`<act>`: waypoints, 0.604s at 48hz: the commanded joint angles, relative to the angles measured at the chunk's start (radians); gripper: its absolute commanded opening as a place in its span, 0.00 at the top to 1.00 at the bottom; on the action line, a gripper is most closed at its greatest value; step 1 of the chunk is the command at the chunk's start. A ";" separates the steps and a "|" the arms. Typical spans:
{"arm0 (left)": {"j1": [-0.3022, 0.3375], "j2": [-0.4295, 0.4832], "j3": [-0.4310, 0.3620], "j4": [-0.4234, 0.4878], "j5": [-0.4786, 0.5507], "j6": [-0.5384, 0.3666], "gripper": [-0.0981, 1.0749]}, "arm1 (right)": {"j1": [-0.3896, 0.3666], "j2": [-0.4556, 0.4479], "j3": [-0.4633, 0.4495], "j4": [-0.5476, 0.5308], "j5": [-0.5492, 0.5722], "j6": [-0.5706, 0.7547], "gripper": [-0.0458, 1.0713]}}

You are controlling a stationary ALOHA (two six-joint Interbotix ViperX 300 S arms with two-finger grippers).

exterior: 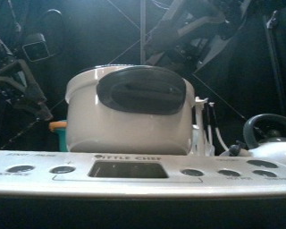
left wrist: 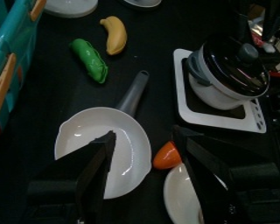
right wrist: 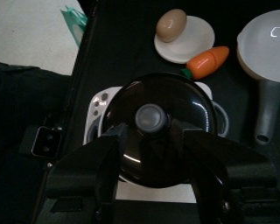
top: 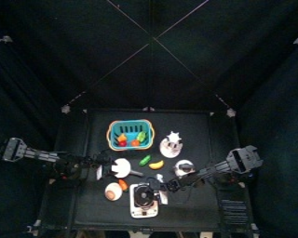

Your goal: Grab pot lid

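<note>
Above the dark glass pot lid (right wrist: 166, 118), the right pincer (right wrist: 154, 179) hangs wide open, holding nothing. If it closes off-centre, its jaws could slip off the round grey knob (right wrist: 150, 115).

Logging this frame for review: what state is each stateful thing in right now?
pot lid: on the pot, not yet gripped.
pot: upright on the toy stove, covered.
right end effector: open, above the lid.
left end effector: open, empty, over the white pan.
white pan: upright, empty.
basket: upright, holding toy food.
</note>
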 commanded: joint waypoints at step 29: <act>0.006 0.002 -0.020 -0.002 -0.008 0.002 0.15 | 0.002 0.044 -0.083 -0.067 0.071 -0.003 0.23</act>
